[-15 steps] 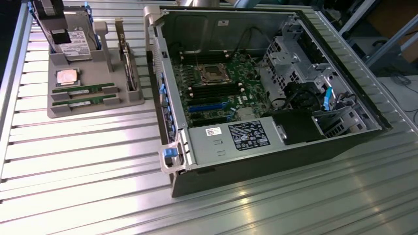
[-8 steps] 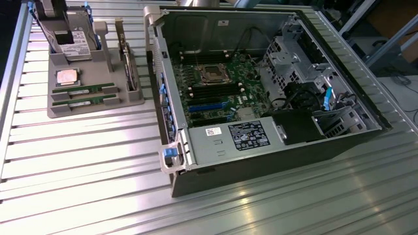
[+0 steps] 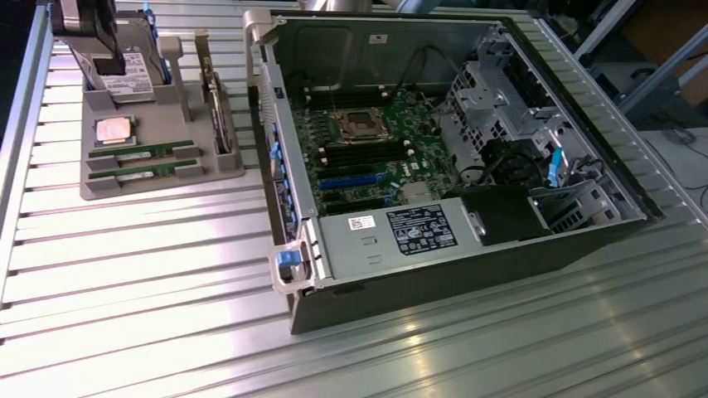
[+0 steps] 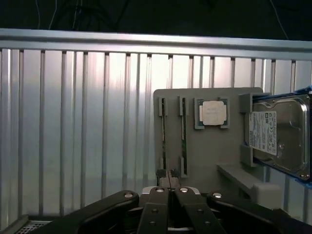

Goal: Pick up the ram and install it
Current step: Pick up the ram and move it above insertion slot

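Leftward in the exterior view, a gray tray [image 3: 210,176] [image 4: 214,151] rests on the ribbed metal tabletop [image 3: 133,274] [image 4: 73,122], just beside an open computer case [image 3: 443,278]. The tray carries two long, thin green sticks of memory, each lying in its own slot and parallel to the other. The ram [image 3: 138,152] [image 4: 183,141] occupies the slot next to the silver processor [image 3: 115,130] [image 4: 214,113]. The second ram stick [image 3: 144,172] [image 4: 163,141] lies in the outer slot, toward the tray's edge. A hard drive [image 3: 124,81] [image 4: 278,134] with blue side rails stands tilted in its holder on the far side of the processor. An expansion card [image 3: 218,104] stands on edge along the tray side nearest the case.

Inside the case, the motherboard [image 3: 376,141] lies flat, with the processor socket [image 3: 360,124] near its middle and long black memory slots [image 3: 370,153] just beside the socket. The power supply [image 3: 387,240] fills the case's near end.

In the wrist view, the gripper [image 4: 166,176] appears near the tray edge, roughly in line with the ends of the two sticks and apart from both. Its jaws are pressed fully together and hold nothing. Both sticks sit in the tray, neither one lifted.
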Robot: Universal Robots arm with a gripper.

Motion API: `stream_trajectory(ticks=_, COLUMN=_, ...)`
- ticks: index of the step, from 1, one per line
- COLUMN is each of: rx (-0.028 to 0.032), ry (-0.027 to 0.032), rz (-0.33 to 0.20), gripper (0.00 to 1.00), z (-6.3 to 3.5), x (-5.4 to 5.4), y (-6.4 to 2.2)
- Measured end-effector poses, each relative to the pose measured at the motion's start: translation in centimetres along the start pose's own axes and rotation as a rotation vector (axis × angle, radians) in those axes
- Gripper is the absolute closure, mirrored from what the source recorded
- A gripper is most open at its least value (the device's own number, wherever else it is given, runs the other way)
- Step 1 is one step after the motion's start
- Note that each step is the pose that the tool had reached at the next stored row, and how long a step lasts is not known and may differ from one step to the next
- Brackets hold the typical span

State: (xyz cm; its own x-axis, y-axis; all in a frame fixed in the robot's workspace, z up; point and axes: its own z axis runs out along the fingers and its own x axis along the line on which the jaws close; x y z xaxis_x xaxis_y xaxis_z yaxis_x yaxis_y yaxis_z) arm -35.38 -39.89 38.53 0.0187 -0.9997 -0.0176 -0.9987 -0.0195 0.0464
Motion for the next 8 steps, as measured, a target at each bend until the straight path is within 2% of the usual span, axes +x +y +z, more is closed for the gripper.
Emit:
stream_trajectory(ticks=3, rx=-0.0002, ry=-0.0006, rz=0.012, gripper=0.89, z=0.0, x=0.01, y=-0.61)
stream_trajectory(ticks=8, rx=-0.0001, ry=-0.0016, rz=0.012, gripper=0.89, z=0.0, x=0.01, y=-0.7)
